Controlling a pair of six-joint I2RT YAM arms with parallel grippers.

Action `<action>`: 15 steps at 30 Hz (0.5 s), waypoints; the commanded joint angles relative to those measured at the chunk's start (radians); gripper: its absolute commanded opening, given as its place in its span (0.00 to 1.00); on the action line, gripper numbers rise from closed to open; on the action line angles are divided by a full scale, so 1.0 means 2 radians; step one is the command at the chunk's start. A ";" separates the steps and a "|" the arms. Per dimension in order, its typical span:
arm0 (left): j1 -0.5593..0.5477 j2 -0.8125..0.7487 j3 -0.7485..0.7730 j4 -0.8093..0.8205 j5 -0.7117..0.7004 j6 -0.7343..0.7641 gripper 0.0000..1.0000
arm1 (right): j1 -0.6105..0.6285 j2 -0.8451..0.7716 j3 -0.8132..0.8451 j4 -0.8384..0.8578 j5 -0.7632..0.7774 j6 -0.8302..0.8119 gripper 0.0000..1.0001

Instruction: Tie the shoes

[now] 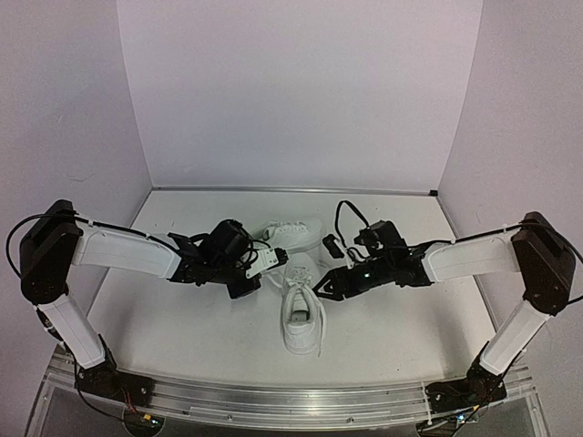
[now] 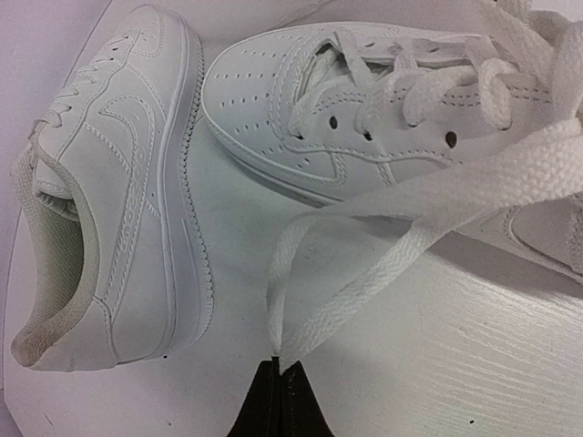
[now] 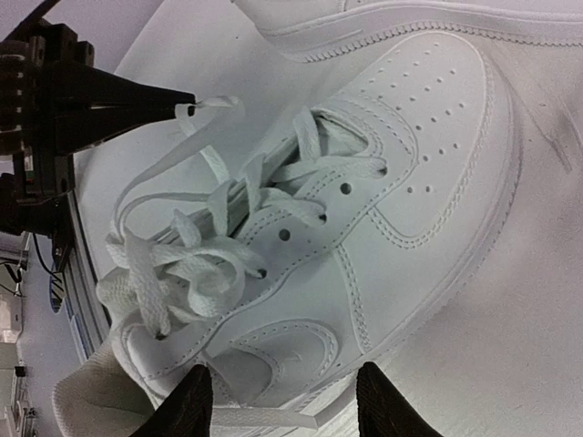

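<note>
Two white sneakers sit mid-table. The near shoe [image 1: 303, 314] points away from me, and its laces [image 3: 182, 264] are loosely bunched over the tongue. The far shoe [image 1: 293, 235] lies behind it and also shows in the left wrist view [image 2: 118, 182]. My left gripper [image 1: 275, 259] is shut on a folded loop of the near shoe's lace [image 2: 383, 246], pulled out to the shoe's left; its tip also shows in the right wrist view [image 3: 173, 96]. My right gripper [image 1: 320, 288] is open and empty, its fingertips [image 3: 196, 401] straddling the near shoe's right side [image 3: 392, 209], with a loose lace end [image 3: 264, 419] lying between them.
The small black object [image 1: 332, 246] right of the far shoe is my right wrist camera. White walls enclose the back and both sides. An aluminium rail [image 1: 291, 402] runs along the near edge between the arm bases.
</note>
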State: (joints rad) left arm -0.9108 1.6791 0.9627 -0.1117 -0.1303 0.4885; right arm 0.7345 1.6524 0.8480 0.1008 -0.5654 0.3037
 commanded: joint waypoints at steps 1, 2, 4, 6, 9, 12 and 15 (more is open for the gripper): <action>-0.003 0.000 0.009 0.012 0.006 -0.003 0.00 | 0.003 -0.012 0.021 0.034 -0.046 -0.005 0.52; -0.002 0.001 0.009 0.012 0.007 -0.003 0.00 | 0.003 -0.011 0.022 0.036 -0.047 -0.003 0.52; -0.002 0.002 0.009 0.012 0.007 -0.003 0.00 | 0.002 -0.006 0.025 0.038 -0.047 0.000 0.52; -0.002 0.003 0.009 0.013 0.007 -0.003 0.00 | 0.002 -0.002 0.028 0.040 -0.049 0.002 0.52; -0.002 0.003 0.008 0.013 0.008 -0.003 0.00 | 0.001 0.000 0.031 0.045 -0.049 0.008 0.52; -0.002 0.002 0.007 0.015 0.009 -0.003 0.00 | -0.005 0.002 0.033 0.051 -0.051 0.022 0.52; -0.002 0.000 0.006 0.017 0.015 -0.004 0.00 | -0.013 0.007 0.034 0.052 -0.051 0.038 0.52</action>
State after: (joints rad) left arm -0.9108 1.6791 0.9627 -0.1112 -0.1266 0.4889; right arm 0.7282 1.6527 0.8792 0.1616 -0.6496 0.3366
